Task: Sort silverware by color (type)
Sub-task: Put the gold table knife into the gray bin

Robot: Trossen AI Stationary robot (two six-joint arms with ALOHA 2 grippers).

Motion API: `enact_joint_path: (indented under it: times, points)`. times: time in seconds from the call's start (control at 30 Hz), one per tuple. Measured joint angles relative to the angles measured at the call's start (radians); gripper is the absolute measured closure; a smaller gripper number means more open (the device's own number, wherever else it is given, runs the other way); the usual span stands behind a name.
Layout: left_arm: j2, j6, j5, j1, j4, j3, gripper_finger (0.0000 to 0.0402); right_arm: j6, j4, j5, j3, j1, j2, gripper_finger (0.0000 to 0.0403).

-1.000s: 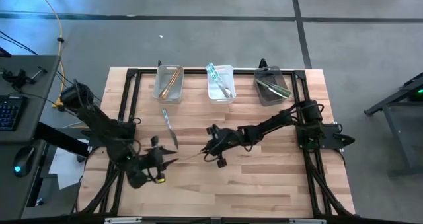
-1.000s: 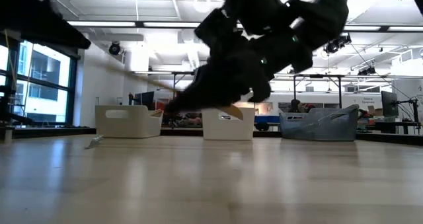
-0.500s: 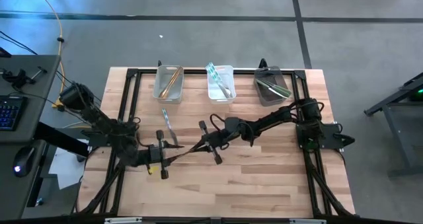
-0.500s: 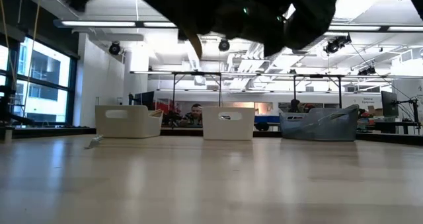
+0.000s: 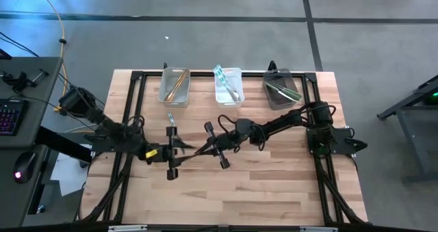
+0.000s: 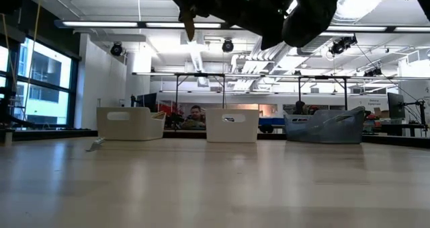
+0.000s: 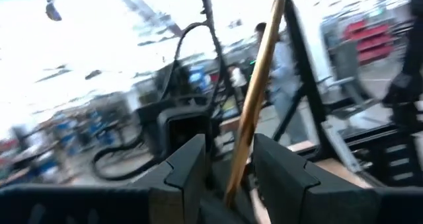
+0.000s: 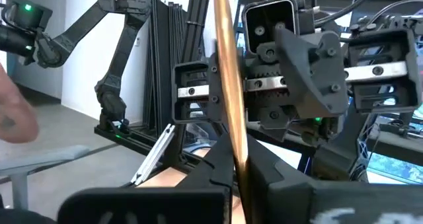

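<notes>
gold piece [image 8: 228, 85]: both ends cut off by the right wrist view's edges, type unclear
left wrist view background: blurred
arms in low view: cropped by the upper edge
bin [image 5: 228, 86] contents: too small to sort by type

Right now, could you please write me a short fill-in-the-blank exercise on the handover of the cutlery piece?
1. The right gripper is shut on a ____-coloured cutlery piece.
2. The left gripper has its fingers ____ around that piece.
3. ____ bins stand along the table's far edge.
4. A pale knife lies near the ____ bin.

Missing words: gold; open; three; leftmost
</notes>
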Motion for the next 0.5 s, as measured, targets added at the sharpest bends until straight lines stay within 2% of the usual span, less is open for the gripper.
enact_joint_path:
  times: [0.1, 0.2, 0.37, 0.5]
  points:
    - [0.0, -0.017, 0.133, 0.037, -0.001, 0.0, 0.0281, 0.0, 0.001, 0.002, 0.0, 0.0, 0.0, 0.0403]
    - [0.0, -0.032, 0.218, 0.066, -0.001, 0.0, 0.0281, 0.0, 0.008, 0.004, 0.0, -0.007, 0.0, 0.0403]
    - [0.0, -0.032, 0.247, 0.098, 0.012, 0.0, 0.0286, 0.001, 0.008, 0.008, 0.0, -0.019, 0.0, 0.0403]
    - [0.001, 0.008, 0.269, 0.115, 0.045, 0.0, 0.0325, 0.002, 0.007, 0.009, 0.0, -0.025, 0.0, 0.0403]
